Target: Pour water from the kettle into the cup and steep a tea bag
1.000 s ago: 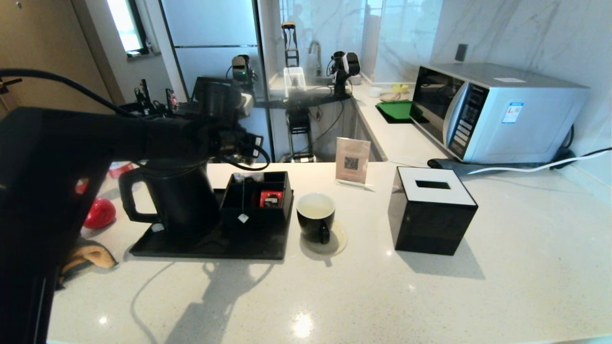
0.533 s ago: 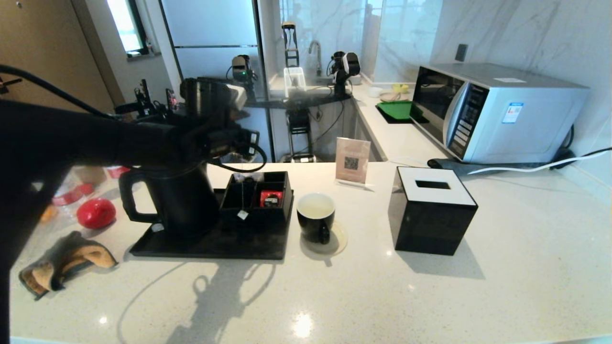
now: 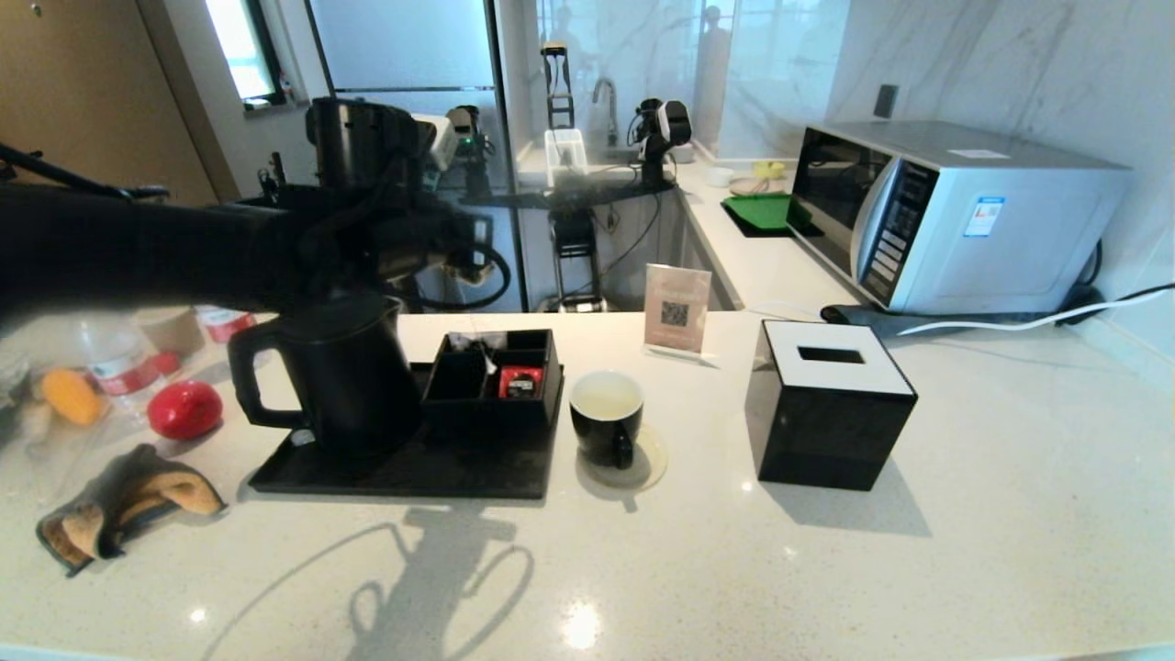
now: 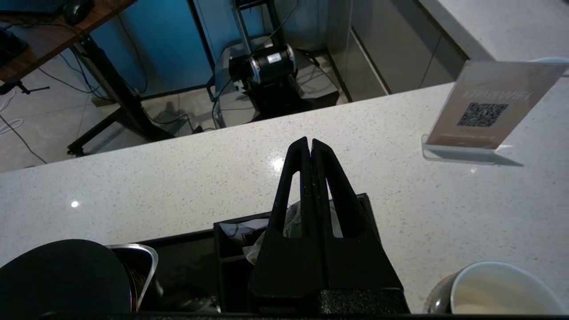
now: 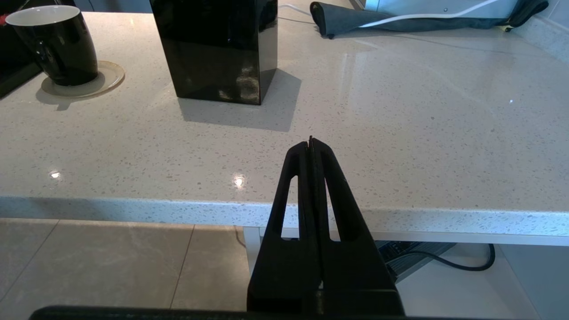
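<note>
Black left gripper (image 4: 310, 146) is rising above the box (image 3: 491, 384), pincer pressed together (string unseen) | tea bag (image 4: 291, 220) is lying inside the box | right gripper (image 5: 310, 143) is idling well apart, pressed together

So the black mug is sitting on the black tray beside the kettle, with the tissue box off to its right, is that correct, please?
Not quite. The mug stands on a small round coaster on the bare counter, just off the tray, as the head view shows. The kettle is on the tray, and the tissue box is indeed to the mug's right.
</note>
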`<state>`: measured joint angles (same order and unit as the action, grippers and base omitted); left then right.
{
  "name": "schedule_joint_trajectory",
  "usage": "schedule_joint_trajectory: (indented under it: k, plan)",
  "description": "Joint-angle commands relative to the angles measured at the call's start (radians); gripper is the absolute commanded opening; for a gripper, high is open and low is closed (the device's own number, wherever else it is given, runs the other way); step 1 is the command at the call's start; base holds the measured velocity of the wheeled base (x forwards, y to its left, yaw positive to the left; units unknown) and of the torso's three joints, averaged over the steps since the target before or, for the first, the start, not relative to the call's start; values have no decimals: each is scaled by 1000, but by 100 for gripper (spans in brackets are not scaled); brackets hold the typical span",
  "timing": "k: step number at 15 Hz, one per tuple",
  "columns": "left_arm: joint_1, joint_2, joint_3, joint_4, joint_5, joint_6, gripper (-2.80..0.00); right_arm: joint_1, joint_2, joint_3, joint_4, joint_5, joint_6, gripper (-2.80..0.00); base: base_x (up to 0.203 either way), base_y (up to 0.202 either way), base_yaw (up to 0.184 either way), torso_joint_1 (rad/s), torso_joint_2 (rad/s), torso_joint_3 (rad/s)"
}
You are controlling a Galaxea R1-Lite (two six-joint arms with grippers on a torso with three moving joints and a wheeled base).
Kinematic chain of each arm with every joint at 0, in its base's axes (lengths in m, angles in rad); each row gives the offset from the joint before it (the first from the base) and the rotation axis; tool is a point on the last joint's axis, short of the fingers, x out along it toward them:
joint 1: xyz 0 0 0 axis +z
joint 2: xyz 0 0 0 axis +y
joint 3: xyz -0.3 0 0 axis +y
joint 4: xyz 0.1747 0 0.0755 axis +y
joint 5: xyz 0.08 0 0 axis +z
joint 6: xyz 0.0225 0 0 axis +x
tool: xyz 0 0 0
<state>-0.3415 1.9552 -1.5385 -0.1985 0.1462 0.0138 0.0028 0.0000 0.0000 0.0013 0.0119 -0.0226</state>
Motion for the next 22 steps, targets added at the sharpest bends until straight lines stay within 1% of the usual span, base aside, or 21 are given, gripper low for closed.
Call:
schedule_joint_trajectory:
  k: [1,9,13,18,22]
  plan:
    - [-11,-49,18,-2,1,0,-280,0,0,0,0,0,0,-280,0,0,0,0,0,0]
    - [-24,-156,152,-6,-5,-2,-280,0,0,0,0,0,0,-280,0,0,0,0,0,0]
    - [-54,-186,189,-9,-3,0,-280,0,0,0,0,0,0,-280,0,0,0,0,0,0]
    - [-114,-219,217,-7,3,0,-280,0,0,0,0,0,0,-280,0,0,0,0,0,0]
    - [-131,-245,262,-9,2,0,-280,0,0,0,0,0,-1,-280,0,0,0,0,0,0]
